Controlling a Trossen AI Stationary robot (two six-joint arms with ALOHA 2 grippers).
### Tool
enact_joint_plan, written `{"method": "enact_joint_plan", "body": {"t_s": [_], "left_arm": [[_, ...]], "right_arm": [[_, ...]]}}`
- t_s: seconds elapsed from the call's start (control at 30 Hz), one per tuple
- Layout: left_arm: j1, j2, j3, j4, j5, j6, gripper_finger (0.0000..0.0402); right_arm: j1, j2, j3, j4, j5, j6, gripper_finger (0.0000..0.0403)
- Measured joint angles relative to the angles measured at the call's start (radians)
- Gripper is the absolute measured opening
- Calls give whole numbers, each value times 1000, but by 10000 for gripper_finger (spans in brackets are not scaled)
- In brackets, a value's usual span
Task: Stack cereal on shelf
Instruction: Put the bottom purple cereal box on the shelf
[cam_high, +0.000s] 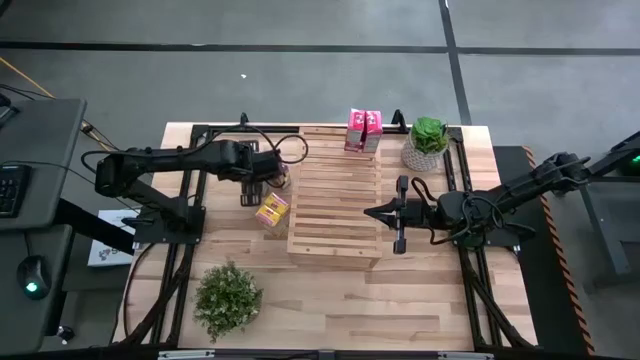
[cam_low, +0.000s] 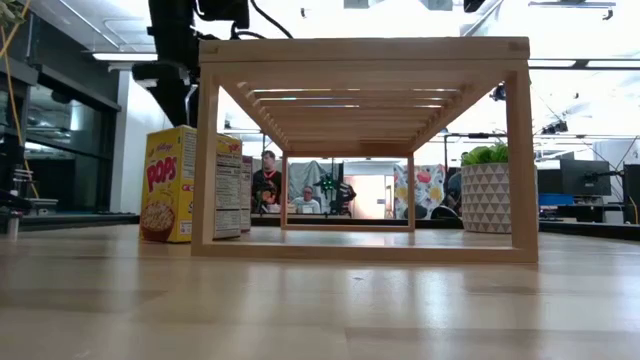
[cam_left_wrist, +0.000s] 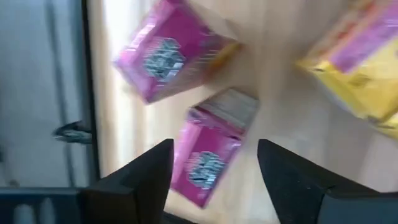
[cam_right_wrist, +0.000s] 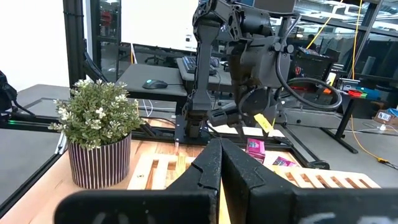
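The left gripper hovers over 2 pink cereal boxes on the bench beside the slatted shelf, its fingers spread and empty. A yellow cereal box lies nearby; more pink boxes top the shelf. The right gripper rests over the shelf edge, fingers pressed together, empty.

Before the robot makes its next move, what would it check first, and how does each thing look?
1. Left gripper jaws apart: ok, open.
2. Lined up over a pink cereal box: ok, the box shows between the fingers.
3. Box gripped: not ok, nothing held.
4. Shelf top has free room: ok, only pink boxes at its far end.
5. Right gripper out of the way: cannot tell; shut, hovering at the shelf's right edge.
6. Yellow box clear of the shelf: ok, on the table beside it.
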Motion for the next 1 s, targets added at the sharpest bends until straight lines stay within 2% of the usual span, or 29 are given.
{"method": "enact_joint_plan", "body": {"t_s": [0.07, 0.2, 0.4, 0.57, 0.7, 0.83, 1.0], "left_arm": [[9, 0, 0, -3, 24, 10, 249], [14, 0, 0, 0, -50, 50, 277], [14, 0, 0, 0, -92, -47, 278], [14, 0, 0, 2, -98, -11, 278], [13, 0, 0, 28, -97, -50, 278], [15, 0, 0, 3, -59, -43, 278], [49, 0, 0, -28, 98, 107, 278]], "right_arm": [[0, 0, 0, 0, 0, 1, 0], [0, 0, 0, 0, 0, 1, 0], [0, 0, 0, 0, 0, 0, 0], [0, 0, 0, 0, 0, 1, 0], [0, 0, 0, 0, 0, 0, 0], [0, 0, 0, 0, 0, 1, 0], [0, 0, 0, -1, 0, 1, 0]]}}
